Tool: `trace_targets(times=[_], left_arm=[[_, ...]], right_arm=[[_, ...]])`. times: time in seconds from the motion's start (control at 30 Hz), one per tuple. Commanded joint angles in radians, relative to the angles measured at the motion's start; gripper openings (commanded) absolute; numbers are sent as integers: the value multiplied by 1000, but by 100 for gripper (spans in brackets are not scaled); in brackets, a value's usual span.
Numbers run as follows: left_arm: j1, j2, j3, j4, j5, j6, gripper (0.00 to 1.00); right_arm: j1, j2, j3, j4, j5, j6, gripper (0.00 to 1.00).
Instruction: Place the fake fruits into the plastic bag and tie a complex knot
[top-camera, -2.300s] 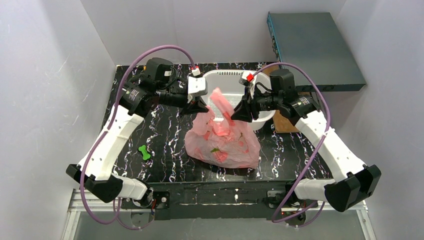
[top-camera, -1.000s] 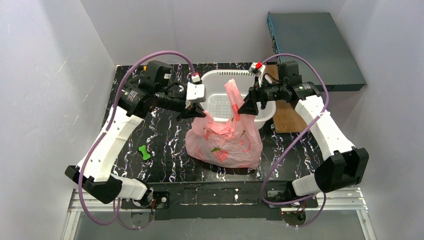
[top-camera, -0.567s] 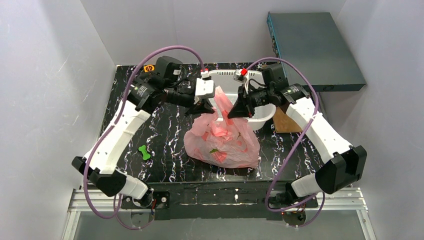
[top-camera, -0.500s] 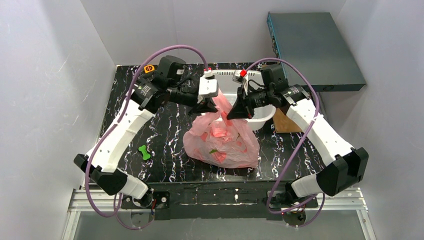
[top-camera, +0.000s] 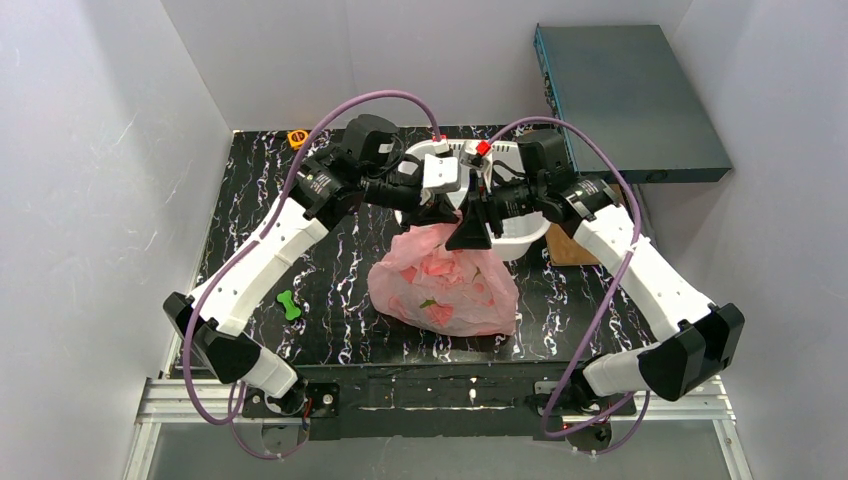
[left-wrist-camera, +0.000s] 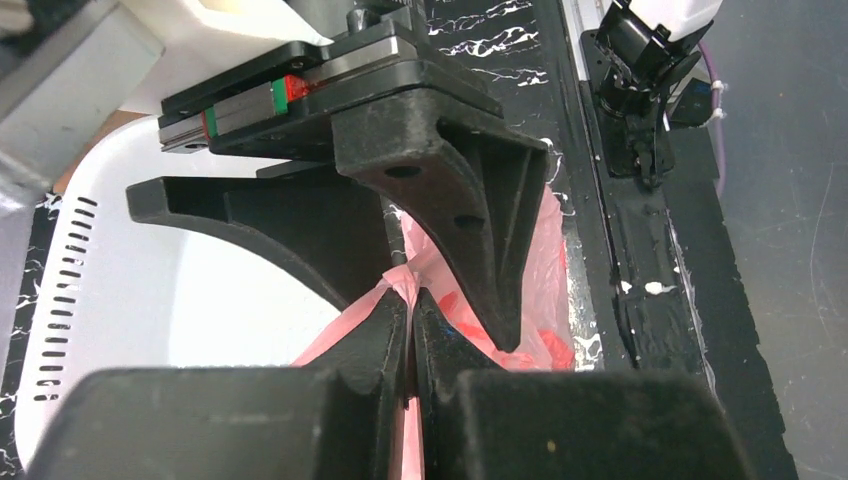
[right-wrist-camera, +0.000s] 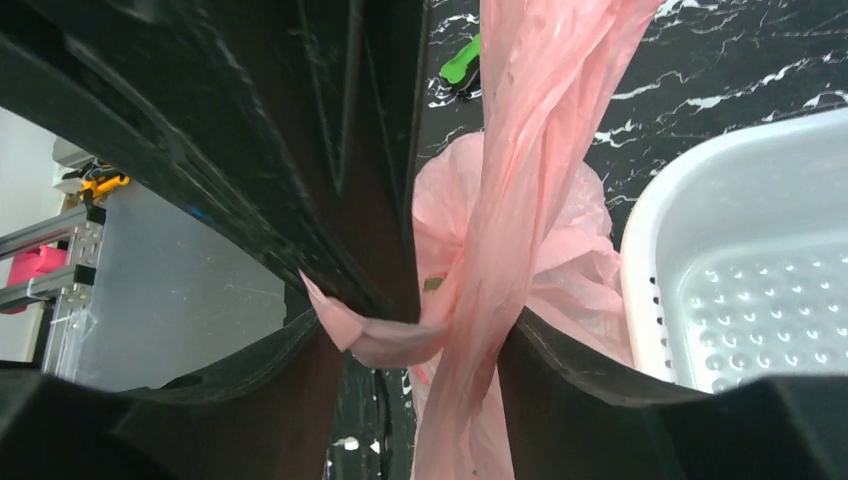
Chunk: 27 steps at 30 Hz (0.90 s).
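The pink plastic bag (top-camera: 445, 285) sits bulging in the middle of the black marbled table. The fake fruits are inside it; they show through as red shapes with green leaves. My left gripper (top-camera: 437, 214) hangs just above the bag's top and is shut on a twisted pink handle strip (left-wrist-camera: 411, 305). My right gripper (top-camera: 467, 235) is right against it, tip to tip, and its fingers (left-wrist-camera: 470, 230) stand wide apart. In the right wrist view the other pink handle strip (right-wrist-camera: 520, 150) runs loosely down between the right gripper's (right-wrist-camera: 410, 345) open fingers, crossing the short strip end held by the left fingers (right-wrist-camera: 340, 130).
A white perforated basket (top-camera: 520, 232) stands just behind the bag, under both wrists. A small green bone toy (top-camera: 290, 304) lies at the left. A brown board (top-camera: 570, 245) lies right of the basket. A grey box (top-camera: 625, 85) sits at the back right.
Both grippers have closed in on each other above the bag. The left arm moved right with its handle; the right gripper swung left and down from holding a handle raised.
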Motion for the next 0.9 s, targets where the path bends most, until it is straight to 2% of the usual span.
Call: trace_targets(times=[0.0, 0.2, 0.3, 0.4, 0.47, 0.53, 0.63, 0.7, 0.87], left_arm=[[-12, -4, -13, 71, -9, -58, 0], [-23, -1, -17, 106, -31, -120, 0], [-23, -4, -12, 117, -34, -169, 0], [-23, -11, -2, 117, -18, -206, 0], [-24, -16, 3, 114, -19, -235, 0], [-23, -26, 6, 94, -23, -239, 9], [-18, -57, 16, 59, -33, -227, 37], [0, -71, 45, 29, -33, -235, 48], [106, -79, 135, -60, -21, -258, 60]], right_arm=[[15, -55, -22, 114, -38, 61, 65], [27, -54, -50, 169, -12, 96, 64], [27, -49, -59, 187, 8, 97, 49], [27, -56, -79, 220, 20, 102, 29], [27, -61, -88, 230, 26, 101, 21], [27, -62, -93, 233, 28, 96, 13], [27, -66, -101, 213, 36, 66, 5], [27, -72, -111, 207, 39, 53, 2], [27, -79, -122, 209, 35, 31, 1]])
